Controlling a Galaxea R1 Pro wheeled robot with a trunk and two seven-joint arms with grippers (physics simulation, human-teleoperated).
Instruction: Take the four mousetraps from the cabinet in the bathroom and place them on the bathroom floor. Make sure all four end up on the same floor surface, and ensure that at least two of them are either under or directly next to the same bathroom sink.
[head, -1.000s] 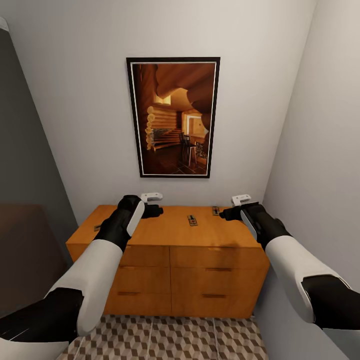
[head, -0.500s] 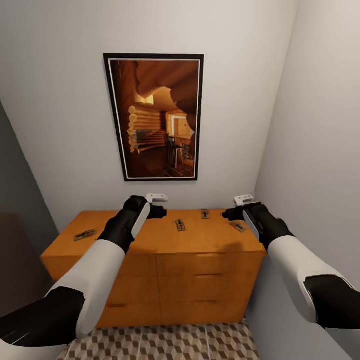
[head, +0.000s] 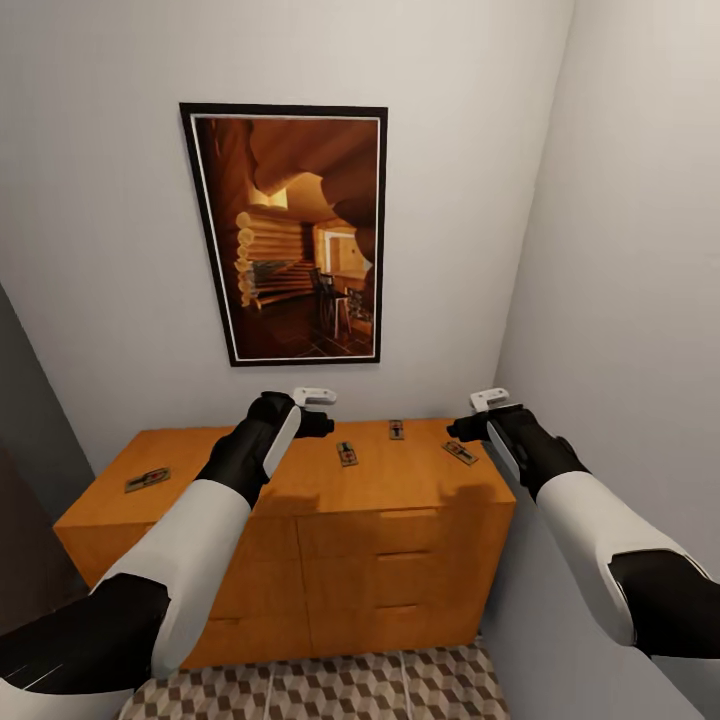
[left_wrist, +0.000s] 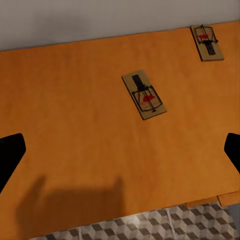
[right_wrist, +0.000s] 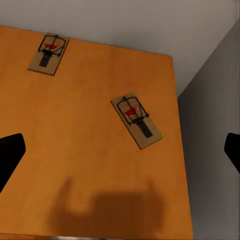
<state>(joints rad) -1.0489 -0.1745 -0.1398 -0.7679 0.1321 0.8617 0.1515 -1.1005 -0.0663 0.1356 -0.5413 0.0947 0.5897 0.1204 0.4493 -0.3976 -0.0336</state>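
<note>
Smooth orange-brown wood with a soft satin sheen on the cabinet (head: 300, 480). Pale matt wood, dark wire and a red bit on each of the mousetraps (left_wrist: 144, 94). Matt patterned tile on the bathroom floor (head: 330, 690).

No readable text, labels or numbers: none on the mousetraps (head: 346, 454), the cabinet (head: 400, 540) or the framed picture (head: 288, 235) above it.
</note>
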